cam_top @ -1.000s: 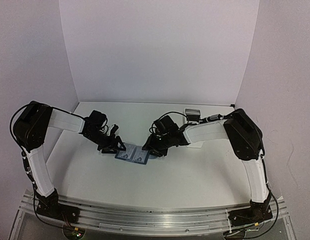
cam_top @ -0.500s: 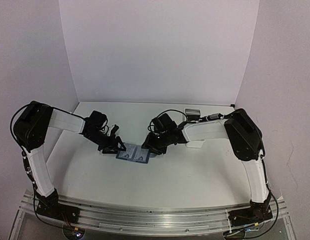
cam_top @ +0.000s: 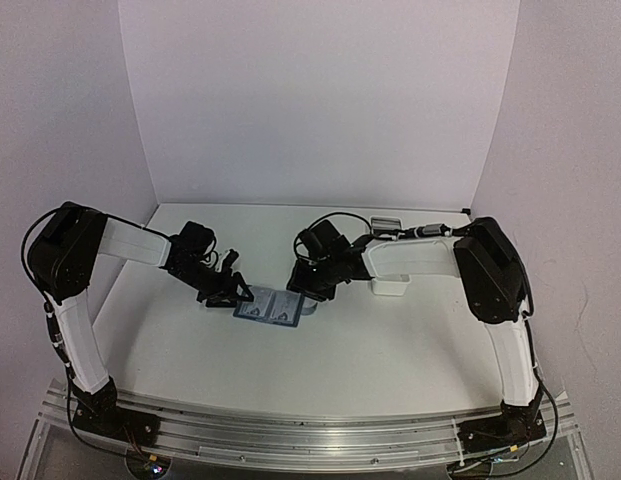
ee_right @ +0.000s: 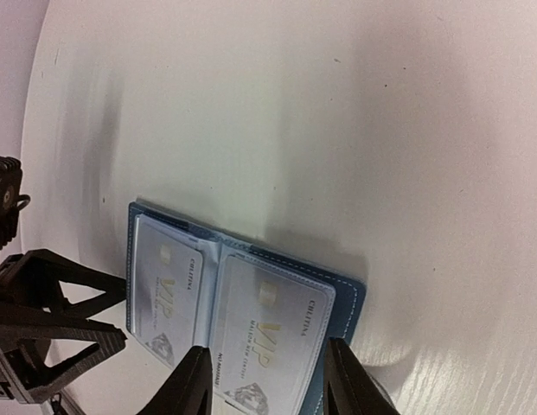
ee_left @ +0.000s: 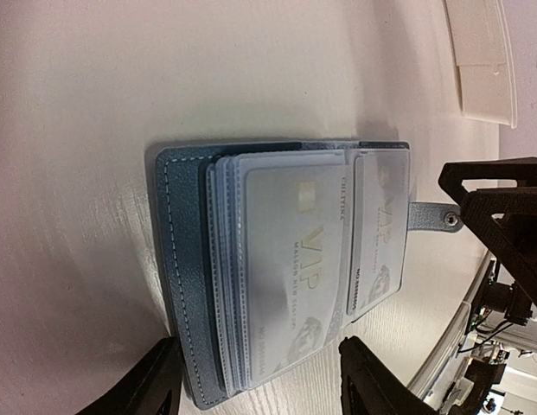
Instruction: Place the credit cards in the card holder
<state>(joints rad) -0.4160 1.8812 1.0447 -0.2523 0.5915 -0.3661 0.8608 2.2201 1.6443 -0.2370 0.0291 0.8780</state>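
The dark-blue card holder [cam_top: 272,308] lies open and flat on the table between the two arms. Two silver credit cards marked VIP sit in its clear sleeves, one on each half [ee_right: 169,298] [ee_right: 272,341]. The snap tab [ee_left: 432,216] sticks out from one edge. My left gripper [ee_left: 259,385] is open at the holder's left end, with its fingers to either side of the stack of sleeves. My right gripper [ee_right: 268,389] is open over the right half, one finger above the fold and the other at the cover's outer edge.
A long white tray [cam_top: 390,285] stands just right of the right gripper, also seen as the white tray [ee_left: 484,60] at the top right of the left wrist view. A small grey object [cam_top: 386,222] lies behind it near the back wall.
The right arm has swung a little left and back, uncovering more of the white tray. Its jaws narrowed slightly. The left arm stayed put, and the holder shifted slightly right.
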